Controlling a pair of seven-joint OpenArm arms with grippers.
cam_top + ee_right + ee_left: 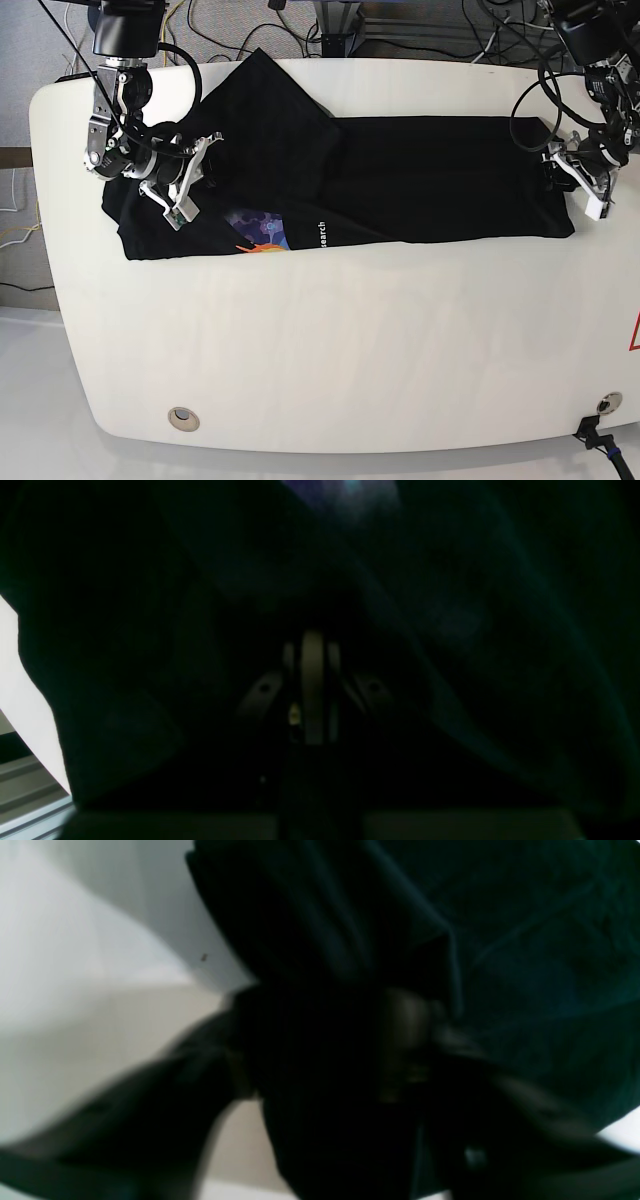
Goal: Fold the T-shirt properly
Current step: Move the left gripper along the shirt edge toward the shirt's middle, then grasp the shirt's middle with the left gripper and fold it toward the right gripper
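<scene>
The black T-shirt [420, 180] lies across the far half of the white table [350, 350], partly folded, with a strip of orange and purple-blue print [262, 232] and white lettering [322, 235] showing at its near edge. My right gripper [190, 185] is at the shirt's left end, and in the right wrist view its fingers [312, 680] stand pressed together over dark T-shirt cloth [475, 630]. At the right end my left gripper [565, 180] holds the shirt's edge. The left wrist view is blurred, with the T-shirt [525, 940] bunched in the left gripper [345, 1050].
Cables [330, 25] run behind the table's far edge. A round metal insert [183, 418] sits near the front left corner and a cable plug [600, 440] at the front right. A metal rail [25, 790] shows beside the table in the right wrist view.
</scene>
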